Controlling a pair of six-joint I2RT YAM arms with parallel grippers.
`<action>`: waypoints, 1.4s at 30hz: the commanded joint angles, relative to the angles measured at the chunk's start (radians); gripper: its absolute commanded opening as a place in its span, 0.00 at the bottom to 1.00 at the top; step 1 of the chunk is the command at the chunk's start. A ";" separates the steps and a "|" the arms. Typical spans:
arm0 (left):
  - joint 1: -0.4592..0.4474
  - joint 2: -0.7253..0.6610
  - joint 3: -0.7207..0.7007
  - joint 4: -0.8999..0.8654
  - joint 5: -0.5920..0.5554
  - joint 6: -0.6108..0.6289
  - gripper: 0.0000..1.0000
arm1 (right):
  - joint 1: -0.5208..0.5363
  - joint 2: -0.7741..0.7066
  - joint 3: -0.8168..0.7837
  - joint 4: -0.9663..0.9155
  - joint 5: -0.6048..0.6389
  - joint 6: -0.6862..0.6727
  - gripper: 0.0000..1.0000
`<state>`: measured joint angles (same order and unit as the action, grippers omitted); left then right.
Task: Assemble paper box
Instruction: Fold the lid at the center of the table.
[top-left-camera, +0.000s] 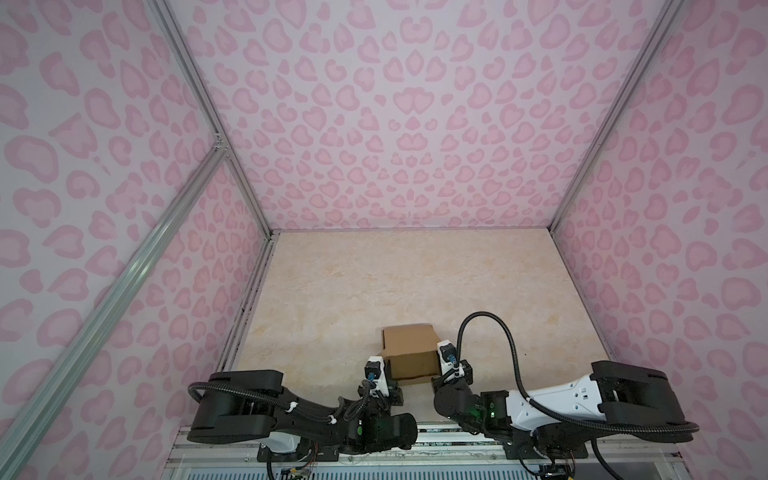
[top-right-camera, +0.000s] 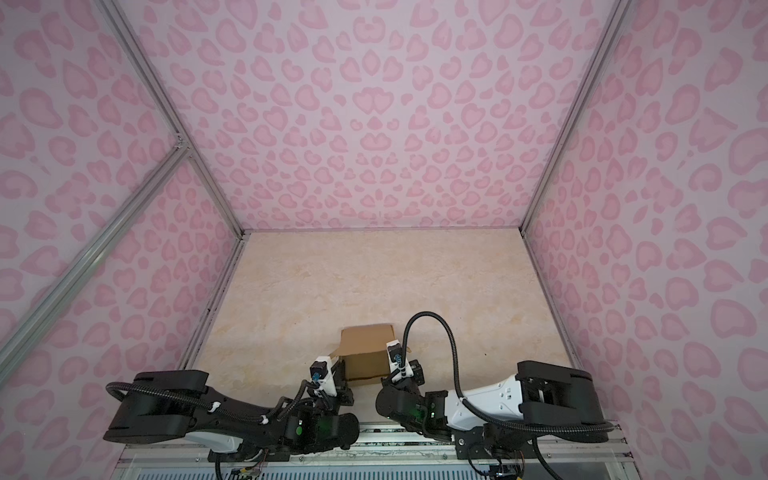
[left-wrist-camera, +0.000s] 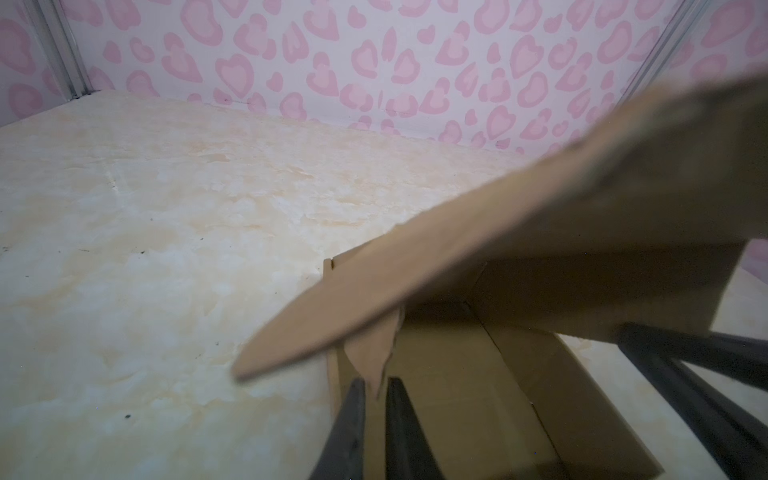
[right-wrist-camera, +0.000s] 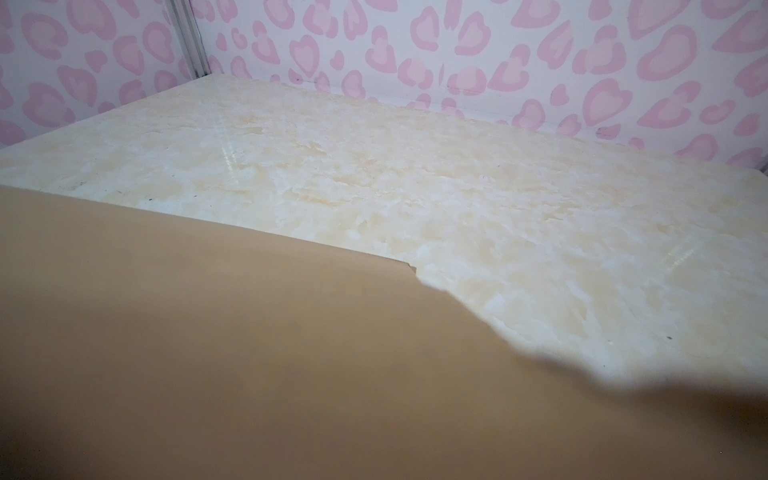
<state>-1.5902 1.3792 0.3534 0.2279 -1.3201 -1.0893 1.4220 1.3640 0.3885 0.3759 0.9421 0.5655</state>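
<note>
- Two black-and-white robot arms, left (top-left-camera: 249, 407) and right (top-left-camera: 561, 399), lie along the near edge in both top views, with ribbed black cables (top-left-camera: 490, 328) looping over them.
- Small marks on the right arm's white shell are too small to read.
- Between the two wrists a plain brown kraft cardboard paper box (top-left-camera: 411, 357) (top-right-camera: 363, 361) sits partly folded on the cream marbled tabletop (top-left-camera: 374, 282), close to the near edge.
- Seen from above, its far panel stands up and the wrists cover its side edges.
- Left gripper (left-wrist-camera: 376, 384): in the left wrist view its black fingers (left-wrist-camera: 351, 419) stand a little apart with the tip of a ragged cardboard tab between them. Whether they pinch it cannot be told.
- A wide, blurred flap of the box (left-wrist-camera: 457, 270) slants across that view and hides much of the inside.
- Right gripper (left-wrist-camera: 627, 338): its dark fingers meet at the edge of a cardboard panel, jaws closed. Whether they pinch that edge cannot be made out.
- In the right wrist view, cardboard (right-wrist-camera: 249, 353) fills the foreground and hides the fingers.
- Pink heart-spotted walls (top-left-camera: 395, 104) enclose the table.
</note>
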 joint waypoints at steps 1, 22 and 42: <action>0.003 0.012 0.011 -0.032 -0.002 -0.041 0.18 | 0.003 0.010 -0.006 -0.016 -0.032 0.030 0.00; -0.003 -0.090 0.076 -0.339 -0.016 -0.165 0.44 | 0.052 -0.037 0.041 -0.155 0.050 0.078 0.20; -0.053 -0.235 0.149 -0.528 -0.019 -0.100 0.84 | 0.094 -0.219 0.019 -0.306 0.080 0.096 0.50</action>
<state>-1.6325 1.1599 0.4858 -0.2531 -1.3193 -1.2236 1.5101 1.1656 0.4171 0.1143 0.9951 0.6403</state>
